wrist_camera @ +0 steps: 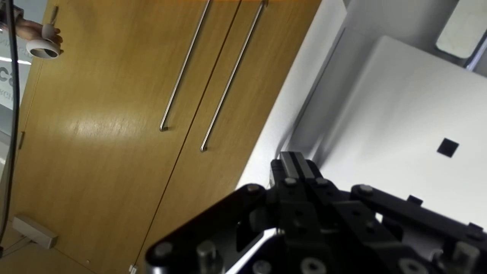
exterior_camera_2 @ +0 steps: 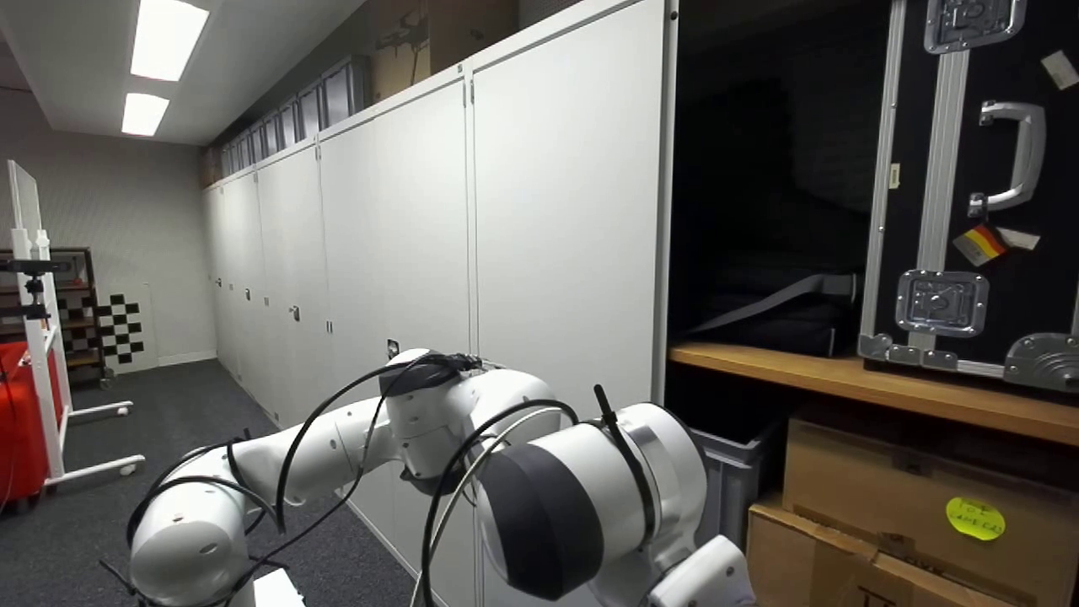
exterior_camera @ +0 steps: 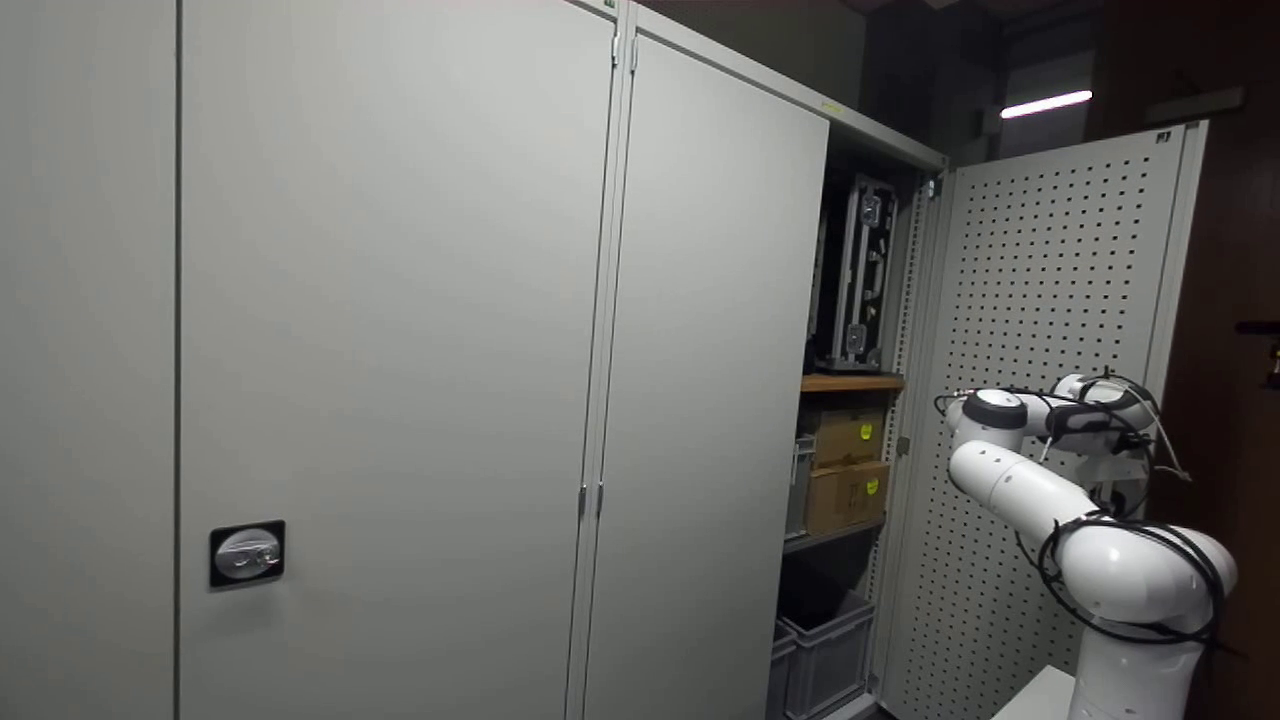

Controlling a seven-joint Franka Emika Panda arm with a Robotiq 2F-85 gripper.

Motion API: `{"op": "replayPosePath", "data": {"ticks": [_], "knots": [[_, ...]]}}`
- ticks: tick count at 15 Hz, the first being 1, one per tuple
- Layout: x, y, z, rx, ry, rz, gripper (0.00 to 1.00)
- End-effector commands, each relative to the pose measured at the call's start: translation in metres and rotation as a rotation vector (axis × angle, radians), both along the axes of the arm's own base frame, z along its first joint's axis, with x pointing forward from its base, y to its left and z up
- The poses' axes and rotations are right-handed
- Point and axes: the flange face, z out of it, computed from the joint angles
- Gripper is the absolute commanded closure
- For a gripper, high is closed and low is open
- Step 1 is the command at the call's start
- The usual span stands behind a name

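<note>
My gripper (wrist_camera: 293, 161) is shut in the wrist view, its two pads together and nothing between them. Just past the fingertips lies the white edge strip (wrist_camera: 295, 91) of a pale metal panel (wrist_camera: 411, 99) with square holes; whether they touch it I cannot tell. In an exterior view the arm (exterior_camera: 1030, 490) stands before the swung-out perforated cabinet door (exterior_camera: 1050, 330), its gripper hard to make out. The arm (exterior_camera_2: 582, 489) also shows from nearer by, its gripper below that picture. Closed grey doors (exterior_camera: 710, 350) stand beside the uncovered cabinet section in both exterior views.
Inside the cabinet, a wooden shelf (exterior_camera_2: 843, 375) bears a black case (exterior_camera_2: 940, 169); cardboard boxes (exterior_camera: 848, 497) and grey crates (exterior_camera: 830, 650) sit lower. Loose cables loop around the arm. The wrist view shows wooden doors (wrist_camera: 114, 95) and a hand holding a white controller (wrist_camera: 48, 31).
</note>
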Motion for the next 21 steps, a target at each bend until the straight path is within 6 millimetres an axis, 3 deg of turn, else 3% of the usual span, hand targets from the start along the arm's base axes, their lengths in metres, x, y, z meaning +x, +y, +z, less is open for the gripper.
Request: {"op": "replayPosePath", "data": {"ticks": [1, 5, 7, 16, 21], "knots": [[0.003, 0.018, -0.004, 0.027, 0.026, -0.006, 1.0], [0.021, 0.044, 0.003, 0.039, 0.037, 0.016, 1.0], [0.04, 0.06, 0.003, 0.045, 0.043, 0.046, 1.0], [0.158, 0.164, 0.013, 0.06, 0.091, 0.282, 1.0], [0.215, 0.218, 0.029, 0.037, 0.083, 0.42, 1.0]]}}
